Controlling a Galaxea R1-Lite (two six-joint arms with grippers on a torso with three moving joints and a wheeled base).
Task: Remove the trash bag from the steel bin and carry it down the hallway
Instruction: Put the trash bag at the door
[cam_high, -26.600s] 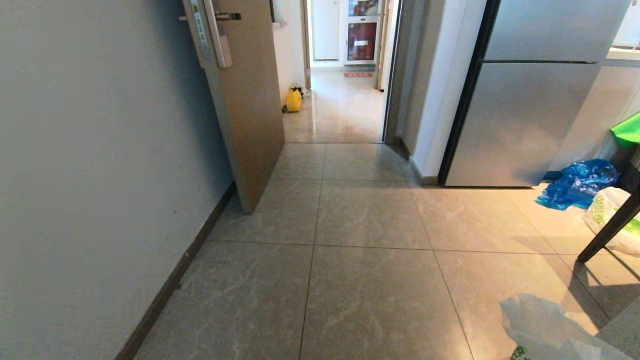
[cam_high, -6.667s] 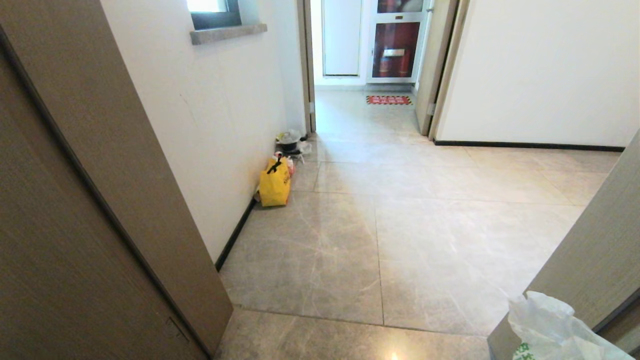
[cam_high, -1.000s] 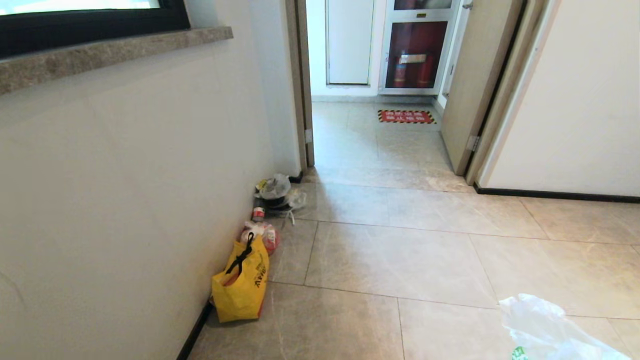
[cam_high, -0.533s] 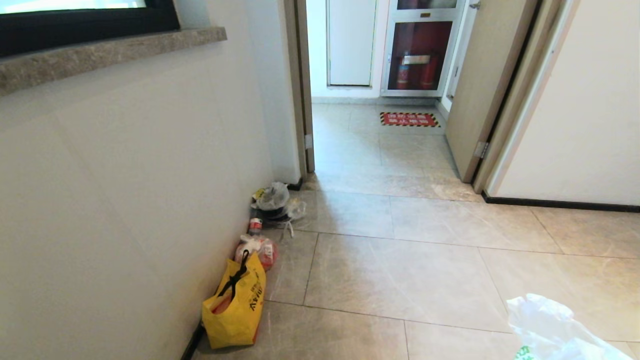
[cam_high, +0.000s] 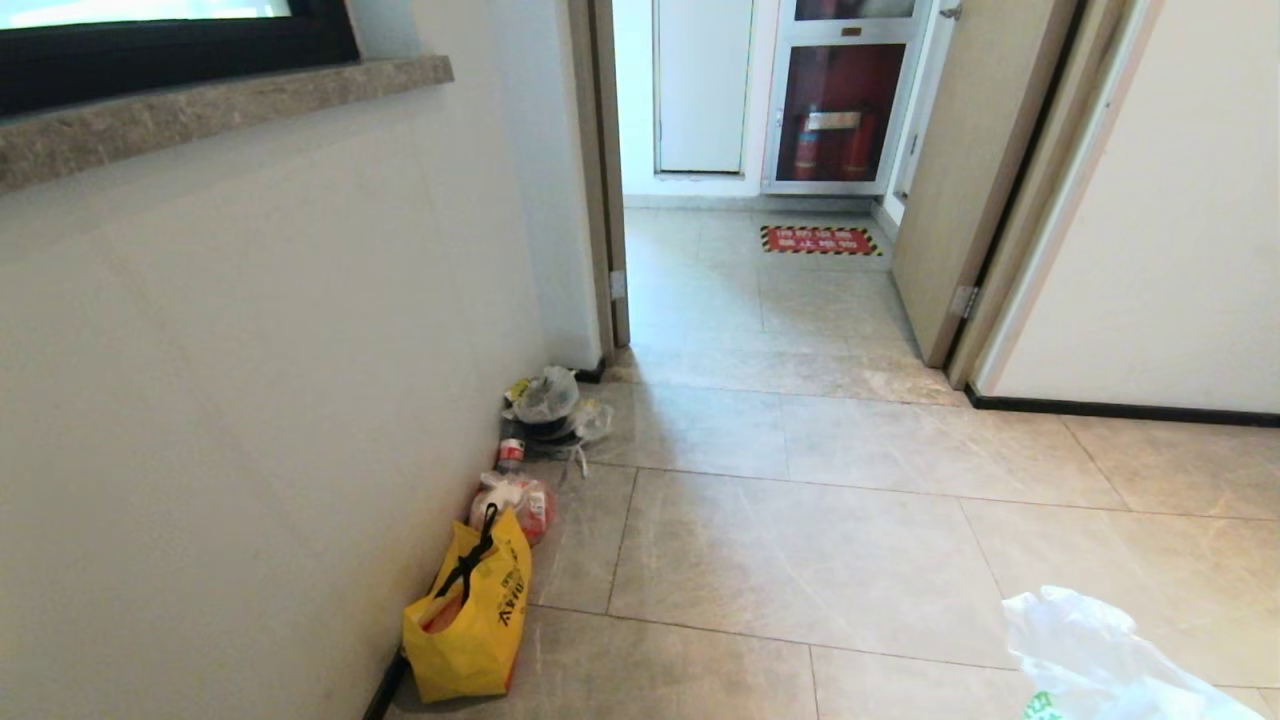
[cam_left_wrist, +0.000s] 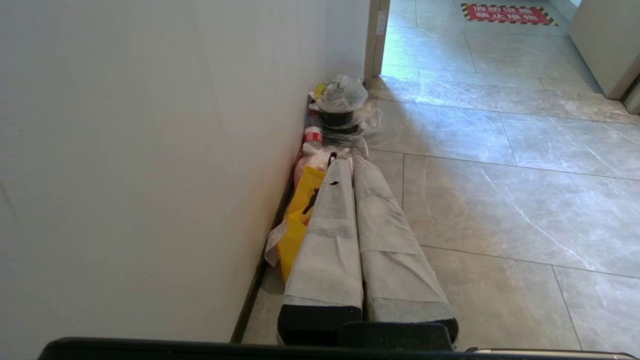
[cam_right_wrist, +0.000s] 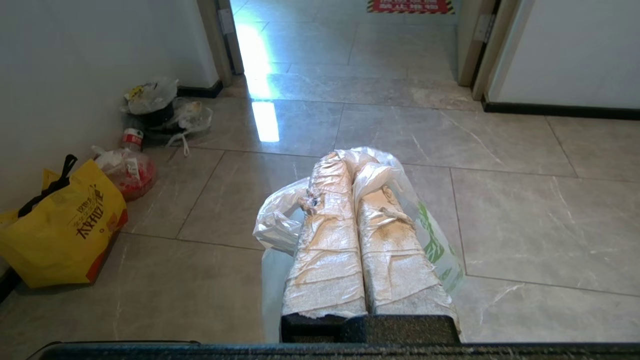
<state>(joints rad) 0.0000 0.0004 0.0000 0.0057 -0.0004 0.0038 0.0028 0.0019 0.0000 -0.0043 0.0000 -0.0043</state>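
The right gripper (cam_right_wrist: 350, 167) is clamped on the trash bag (cam_right_wrist: 395, 200), its two wrapped fingers (cam_right_wrist: 325, 240) pressed together with the thin white plastic bunched between the tips and hanging down on both sides, green print showing on one flank. In the head view the bag (cam_high: 1100, 660) fills the lower right corner, held above the hallway (cam_high: 820, 540) floor. The left gripper (cam_left_wrist: 350, 165) is empty, its fingers (cam_left_wrist: 385, 235) lying side by side and touching, pointing along the left wall (cam_high: 280, 380). Along that wall's foot runs a line of clutter: a yellow bag (cam_high: 470, 620) leaning on the black skirting, just beyond it a small bag with red contents (cam_high: 515, 500), then a bottle (cam_high: 511, 453), then a dark pot under clear plastic (cam_high: 548, 400) close to the door frame (cam_high: 605, 180). A stone window ledge (cam_high: 220, 110) juts out of the wall higher up. To the right of the clutter the tiles lie bare across to the right wall (cam_high: 1170, 230) with its black skirting. Ahead, the passage narrows between the left frame and an open door (cam_high: 975, 170) leaf on the right, and past it the floor runs on to a red warning mat (cam_high: 820, 240) before a cabinet with fire extinguishers (cam_high: 830, 110). The steel bin is in none of the views.
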